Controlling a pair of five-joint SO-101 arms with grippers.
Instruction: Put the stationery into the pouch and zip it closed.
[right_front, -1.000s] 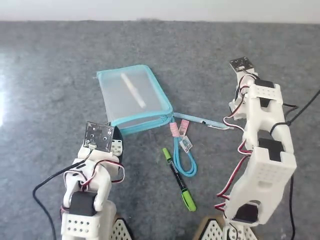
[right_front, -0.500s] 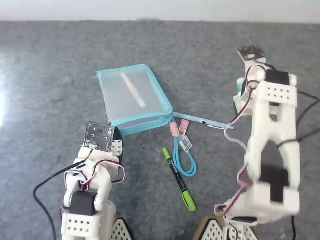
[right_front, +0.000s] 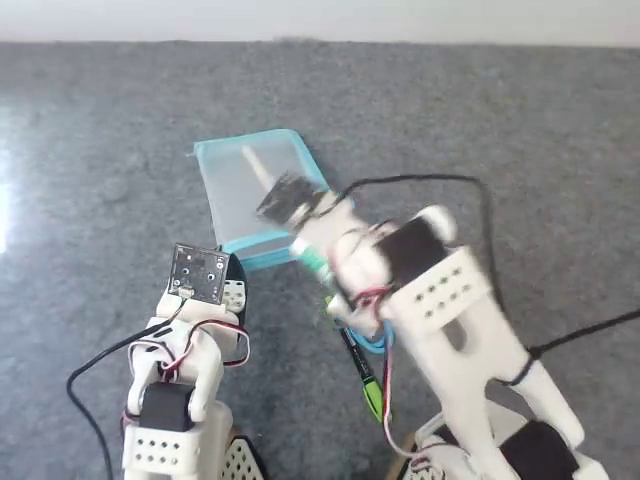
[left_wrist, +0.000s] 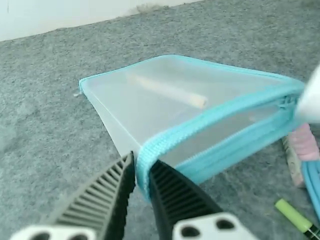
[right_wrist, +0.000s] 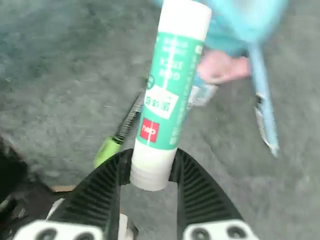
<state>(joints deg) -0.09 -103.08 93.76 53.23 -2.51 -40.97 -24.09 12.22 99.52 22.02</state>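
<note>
Right wrist view: right gripper (right_wrist: 150, 162) is clamping glue stick (right_wrist: 171, 95) at base.
Left gripper (left_wrist: 142, 167): is pinching pouch (left_wrist: 165, 107) at zip edge.
Pouch mouth: likely needing cap-first entry.

Soft, even daylight on the grey surface (right_front: 100, 120), nothing harsh anywhere. A pale, washed-out patch sits right at its left edge, the brightest spot on the surface. The far wall strip (right_front: 320, 20) burns almost white. Shadows are faint: just a thin darker line under the near edge of the pouch (right_front: 240, 195). From the left wrist, the pouch's frosted face glows milky, no hard glare. The right wrist view is dimmer, the surface a darker grey. The glue stick (right_wrist: 170, 90) shows its white cap brightest there, and a patch beside the right gripper (right_wrist: 150, 172) sinks to black.
</note>
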